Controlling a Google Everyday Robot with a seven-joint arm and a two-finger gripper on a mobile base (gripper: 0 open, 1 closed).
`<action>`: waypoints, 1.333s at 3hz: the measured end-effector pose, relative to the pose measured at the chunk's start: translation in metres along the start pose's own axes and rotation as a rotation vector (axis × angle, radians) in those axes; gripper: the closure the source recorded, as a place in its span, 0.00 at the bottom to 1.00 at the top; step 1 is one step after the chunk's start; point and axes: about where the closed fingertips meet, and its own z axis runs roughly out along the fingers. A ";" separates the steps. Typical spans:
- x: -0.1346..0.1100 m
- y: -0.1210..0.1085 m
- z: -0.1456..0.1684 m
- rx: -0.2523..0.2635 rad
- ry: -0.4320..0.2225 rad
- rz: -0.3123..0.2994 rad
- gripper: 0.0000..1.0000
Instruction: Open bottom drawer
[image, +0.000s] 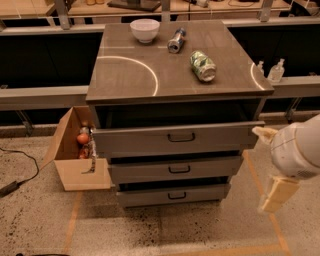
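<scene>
The grey cabinet has three drawers stacked under its top. The bottom drawer (175, 194) is the lowest and shortest, with a small dark centre handle (176, 195). Its front stands a little out from the cabinet body, set back behind the middle drawer (175, 169) and the top drawer (177, 137), which is pulled out furthest. My gripper (274, 172), on the white arm with beige parts, hangs at the right of the cabinet. It is level with the middle and bottom drawers, clear of them, and touches nothing.
On the cabinet top (130, 75) are a white bowl (144, 29), a lying slim can and a lying green can (203, 65). An open cardboard box (75, 160) with items stands on the floor at the left. Two small bottles (276, 71) stand on a ledge at the right.
</scene>
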 end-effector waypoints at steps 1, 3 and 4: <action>-0.007 0.009 0.084 -0.018 -0.083 -0.110 0.00; -0.024 -0.021 0.178 0.077 -0.110 -0.227 0.00; -0.025 -0.021 0.176 0.079 -0.113 -0.221 0.00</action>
